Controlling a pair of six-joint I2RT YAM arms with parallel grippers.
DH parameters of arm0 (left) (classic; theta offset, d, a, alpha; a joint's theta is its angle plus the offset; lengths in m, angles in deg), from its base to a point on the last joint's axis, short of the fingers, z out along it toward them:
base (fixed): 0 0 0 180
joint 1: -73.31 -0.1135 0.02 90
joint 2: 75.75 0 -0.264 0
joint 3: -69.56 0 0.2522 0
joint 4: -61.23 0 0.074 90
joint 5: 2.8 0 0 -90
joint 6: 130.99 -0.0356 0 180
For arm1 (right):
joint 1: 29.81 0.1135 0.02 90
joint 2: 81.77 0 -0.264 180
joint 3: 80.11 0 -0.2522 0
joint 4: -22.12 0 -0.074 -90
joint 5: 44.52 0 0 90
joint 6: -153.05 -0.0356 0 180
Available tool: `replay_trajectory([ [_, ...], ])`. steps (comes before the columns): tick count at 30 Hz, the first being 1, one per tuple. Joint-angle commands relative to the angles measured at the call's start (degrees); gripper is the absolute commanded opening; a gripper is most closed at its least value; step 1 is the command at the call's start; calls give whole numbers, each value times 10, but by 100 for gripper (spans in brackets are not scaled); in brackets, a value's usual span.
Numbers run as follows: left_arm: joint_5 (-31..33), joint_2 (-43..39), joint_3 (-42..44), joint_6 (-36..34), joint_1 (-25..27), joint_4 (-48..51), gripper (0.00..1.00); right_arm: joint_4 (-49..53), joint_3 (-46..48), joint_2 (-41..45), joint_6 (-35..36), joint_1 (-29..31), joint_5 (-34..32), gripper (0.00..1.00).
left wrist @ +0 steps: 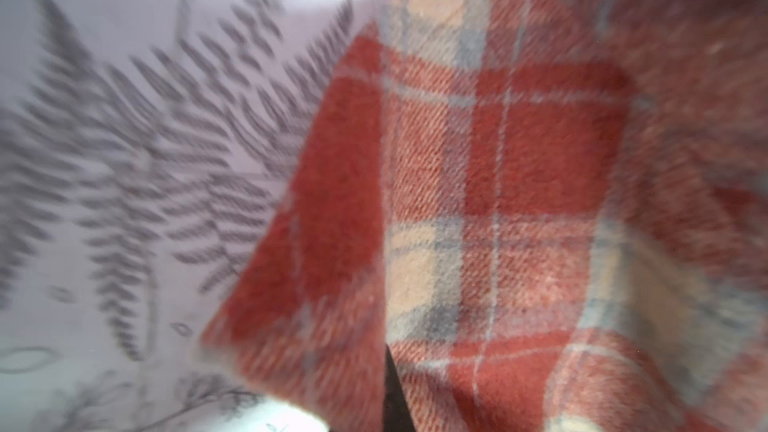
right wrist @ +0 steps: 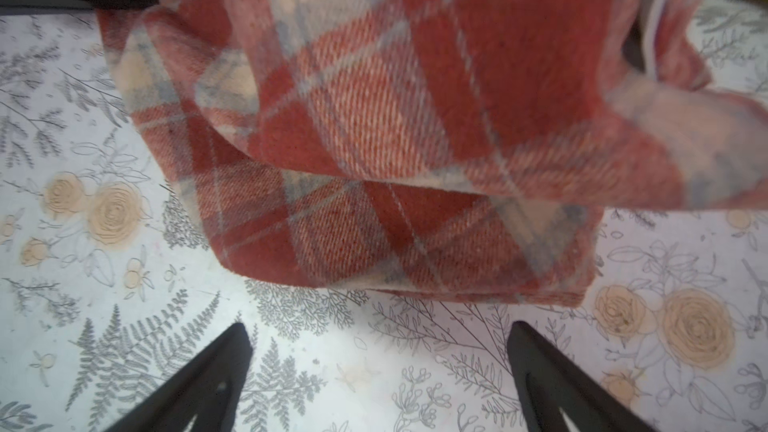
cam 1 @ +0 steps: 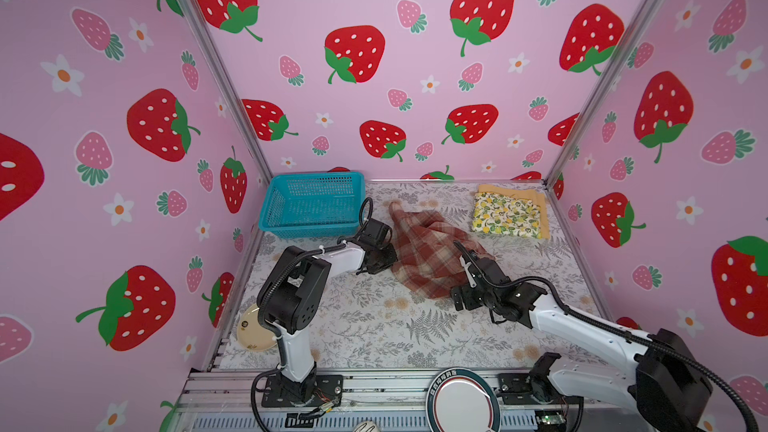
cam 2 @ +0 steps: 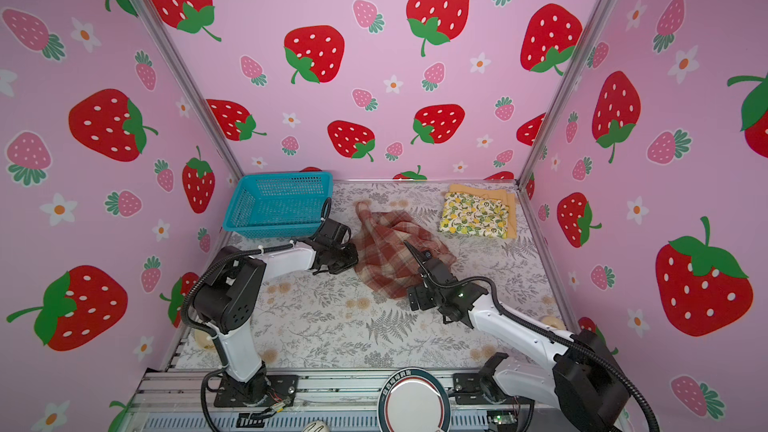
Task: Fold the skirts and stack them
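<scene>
Left gripper [cam 1: 388, 260] was found clenched on the edge of the plaid skirt [cam 1: 424, 251] nearest that arm. The left wrist view, though blurred, showed the hem lying against a dark finger. Right gripper [right wrist: 379, 326] stood released, jaws wide apart, low over the worktop [cam 1: 374, 326] and just short of the skirt's near hem. It held nothing.

Worktop: fern-and-rose printed covering, bare in front of the garment.

Plaid skirt: at the centre, bunched in loose overlapping layers, neither flat nor folded. The right wrist view showed a doubled lower layer with a further fold draped over it.

Teal basket [cam 1: 291, 201]: rear left corner, apart from the cloth.

Stack: rear right corner. The lemon skirt [cam 1: 507, 216] lay folded on the folded mustard skirt [cam 1: 511, 191], which showed only along its far and right edges.

Assessment: two garments appeared finished, and the step in hand was judged to be opening out the plaid one.

Recommendation: the right gripper should take a single layer at the near hem, not the doubled fold. Both arms should then draw apart evenly, keeping the cloth low so that it spreads flat. A grip through several layers would likely drag the bundle rather than open it. Travel towards the rear right should stop short of the stack.
</scene>
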State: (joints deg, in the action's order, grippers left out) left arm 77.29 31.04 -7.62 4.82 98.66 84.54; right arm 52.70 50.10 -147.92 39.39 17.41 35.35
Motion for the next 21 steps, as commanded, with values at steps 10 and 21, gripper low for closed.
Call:
replay_trajectory([
  [10, 35, 124, -338, -91, -53, 201, 8, 4, -67, -73, 81, 56, -77, 100],
  [21, 9, 75, -326, -73, -39, 201, 43, -4, -132, -173, 106, 110, -160, 100],
])
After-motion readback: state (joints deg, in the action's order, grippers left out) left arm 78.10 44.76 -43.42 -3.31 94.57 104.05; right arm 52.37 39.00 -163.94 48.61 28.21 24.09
